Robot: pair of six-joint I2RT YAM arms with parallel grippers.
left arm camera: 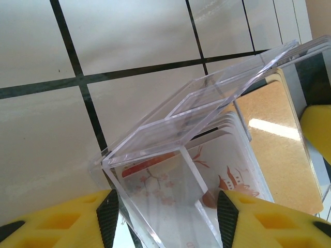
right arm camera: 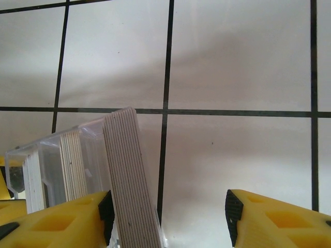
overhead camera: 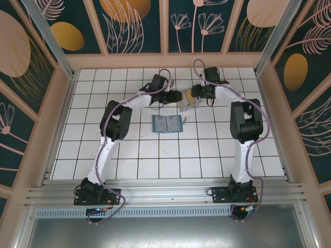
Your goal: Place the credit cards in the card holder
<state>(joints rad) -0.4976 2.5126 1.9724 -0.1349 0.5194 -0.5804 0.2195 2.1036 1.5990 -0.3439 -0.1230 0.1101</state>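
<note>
The credit cards (overhead camera: 189,98) stand in a clear acrylic box (overhead camera: 186,103) held up between both grippers at the back middle of the table. The left gripper (left arm camera: 168,212) is shut on this box (left arm camera: 181,119). A blossom-printed card (left arm camera: 227,165) and a gold-tan card (left arm camera: 279,139) show inside it. The right gripper (right arm camera: 168,206) is open. A thick edge-on stack of cards (right arm camera: 126,175) leans against its left pad (right arm camera: 107,212), and its right pad stands well clear. The card holder (overhead camera: 168,124), teal-blue, lies open and flat on the table in front of the grippers.
White gridded table (overhead camera: 155,155) with wooden walls (overhead camera: 170,59) at the back and sides. More cards (right arm camera: 72,160) sit in the clear box (right arm camera: 51,160) left of the stack. Both arms arch inward from their bases at the near edge.
</note>
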